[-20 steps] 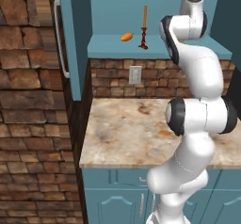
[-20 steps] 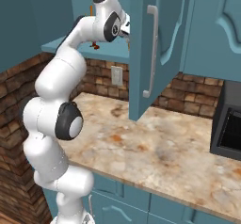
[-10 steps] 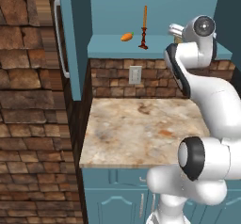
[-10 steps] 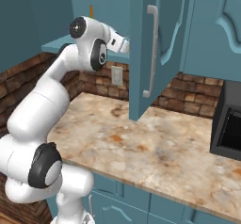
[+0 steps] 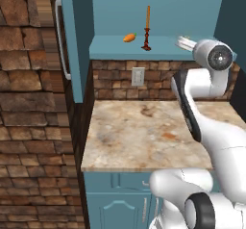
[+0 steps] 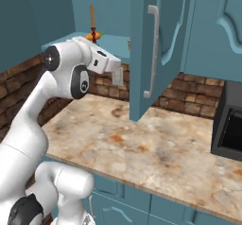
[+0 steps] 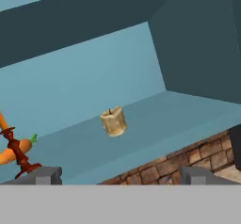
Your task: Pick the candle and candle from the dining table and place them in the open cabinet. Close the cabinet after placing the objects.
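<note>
Both candles are up on the shelf (image 5: 158, 46) of the cabinet (image 6: 163, 39), so the placing part looks done. The taper (image 5: 147, 28) stands upright on its dark red-brown stand. In the hand view it sits ahead of the claw (image 7: 120, 175) and far off to its left, cut by the frame edge so only the stand and the lowest bit of orange show. The stub (image 7: 113, 121), squat and yellowish, sits on the shelf straight ahead of the claw, a little left of centre, well apart from the taper. It looks tilted there, though that may just be the roll of the hand.

The claw is spread wide with nothing between the fingers (image 7: 43, 175). It hangs just outside the shelf's front edge, clear of both candles. An orange lump (image 5: 129, 38) with a green tip lies just beside the taper's stand; it is no part of the job.

What's left, I'd judge, is the closing. The right door (image 6: 151, 54) stands swung out over the desk (image 6: 156, 143), its silver handle (image 6: 152, 51) off to the claw's right. The left door (image 5: 72, 35) is open too, far to the claw's left.

Hard to make out: the stub is hidden behind the arm in the left base view, and the right door edge covers most of it in the right one. The claw's tips are barely visible past the wrist in both base views.
</note>
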